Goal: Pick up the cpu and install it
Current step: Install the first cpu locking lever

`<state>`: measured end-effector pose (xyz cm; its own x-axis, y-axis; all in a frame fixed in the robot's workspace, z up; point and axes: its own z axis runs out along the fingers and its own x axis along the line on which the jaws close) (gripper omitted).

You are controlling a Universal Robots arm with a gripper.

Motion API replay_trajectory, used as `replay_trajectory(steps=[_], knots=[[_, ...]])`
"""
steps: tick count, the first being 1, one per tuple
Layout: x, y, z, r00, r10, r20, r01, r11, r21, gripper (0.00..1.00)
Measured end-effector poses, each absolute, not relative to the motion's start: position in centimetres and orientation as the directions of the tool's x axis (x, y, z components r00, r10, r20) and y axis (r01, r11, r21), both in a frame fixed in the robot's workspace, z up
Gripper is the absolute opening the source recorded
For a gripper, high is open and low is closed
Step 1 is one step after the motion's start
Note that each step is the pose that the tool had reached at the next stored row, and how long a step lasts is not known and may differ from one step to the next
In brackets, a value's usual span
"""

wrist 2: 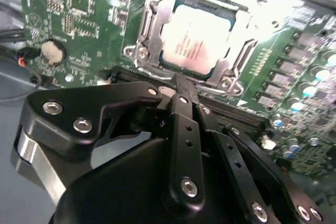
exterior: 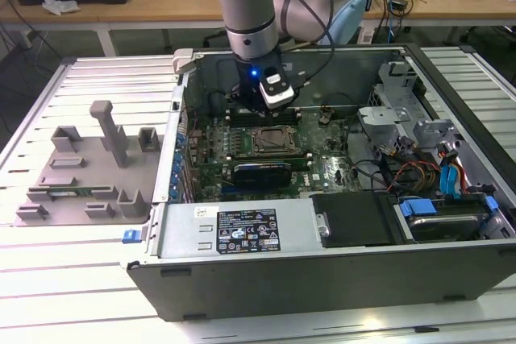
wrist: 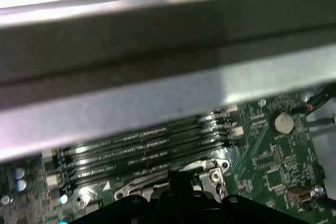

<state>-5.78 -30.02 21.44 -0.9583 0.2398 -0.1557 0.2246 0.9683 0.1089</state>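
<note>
While it sits in the socket, the cpu just beyond the hand, fingers together, empty.

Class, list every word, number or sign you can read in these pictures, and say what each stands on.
white label: print too small to read.
cpu top: faint print, too blurred.
memory sticks: stickers blurred.
motherboard: markings unreadable.
No text is legible.

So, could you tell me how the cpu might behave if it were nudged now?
The cpu looks flat, thin and rigid, so probably stiff and light. It lies inside the socket frame, so it would likely stay put. Its smooth metal top may be slippery.
</note>
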Motion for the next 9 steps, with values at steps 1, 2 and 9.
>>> replay_trajectory(steps=[1, 2, 9], knots=[[-5.74, -30.12, 21.47, -0.959, 0.240, -0.150, 0.226, 0.969, 0.102, 0.11], [-5.70, -30.23, 21.50, -0.960, 0.240, -0.144, 0.228, 0.969, 0.094, 0.11], [-5.14, -30.50, 21.58, -0.965, 0.239, -0.112, 0.233, 0.971, 0.059, 0.11]])
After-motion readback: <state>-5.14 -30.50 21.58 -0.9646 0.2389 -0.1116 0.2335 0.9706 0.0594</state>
